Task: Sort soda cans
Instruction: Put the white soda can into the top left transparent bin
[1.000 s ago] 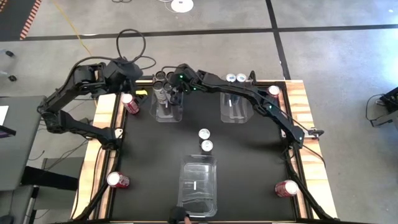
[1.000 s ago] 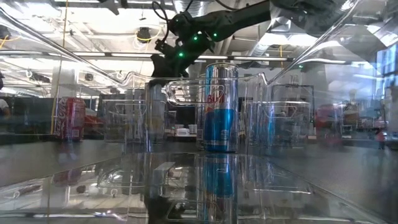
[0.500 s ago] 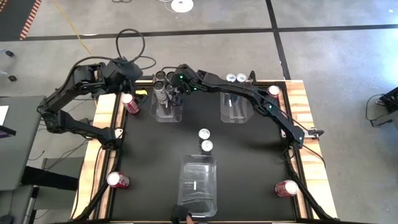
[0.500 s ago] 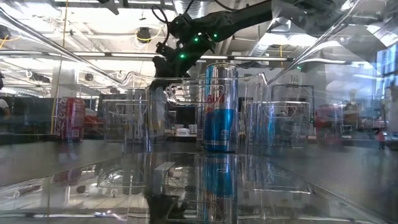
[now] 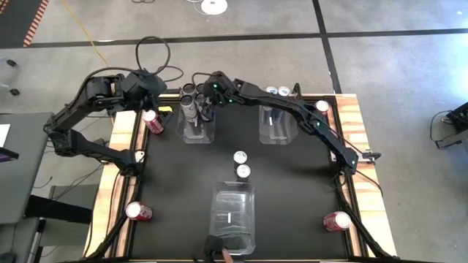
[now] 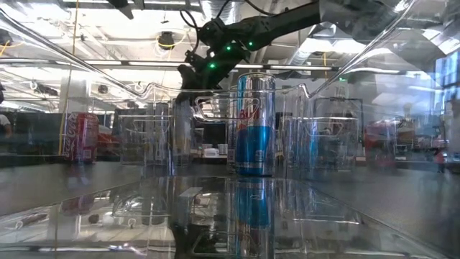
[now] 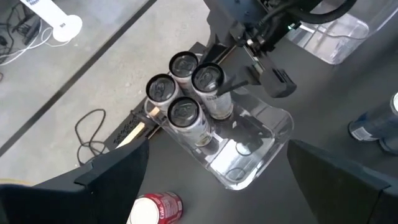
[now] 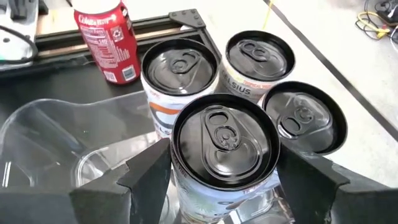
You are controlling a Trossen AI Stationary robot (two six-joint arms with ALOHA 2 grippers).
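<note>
Four dark soda cans (image 5: 194,95) stand bunched at the far end of the far-left clear bin (image 5: 197,130). My right gripper (image 8: 224,186) reaches across the table and is shut on the can nearest the bin's middle (image 8: 224,140). It also shows in the high view (image 5: 206,104) and the low view (image 6: 188,99). My left gripper (image 7: 217,149) hangs open above the table's far-left corner (image 5: 162,93) and holds nothing. Two blue-and-silver cans (image 5: 241,164) stand mid-table, and two more (image 5: 278,91) stand at the far-right bin's far end. My right gripper pinches the dark can's side wall (image 8: 186,186) just below its top rim, one finger (image 8: 146,171) on each side. The fingers slant down at it from the table's right and near side. The can stays upright beside the other three; whether its base rests on the bin floor, I cannot tell.
A red can (image 5: 153,120) stands by the far-left bin. Other red cans stand at the near-left (image 5: 137,212), near-right (image 5: 336,220) and far-right (image 5: 322,107) corners. A clear bin (image 5: 234,219) sits at the near edge, another (image 5: 278,126) at the far right. A person's hand (image 5: 219,256) shows at the near edge.
My right gripper has edged a little toward the table's far edge with the dark can and rolled slightly. The can now sits closer against the other three dark cans. Its grip has kept the same width.
</note>
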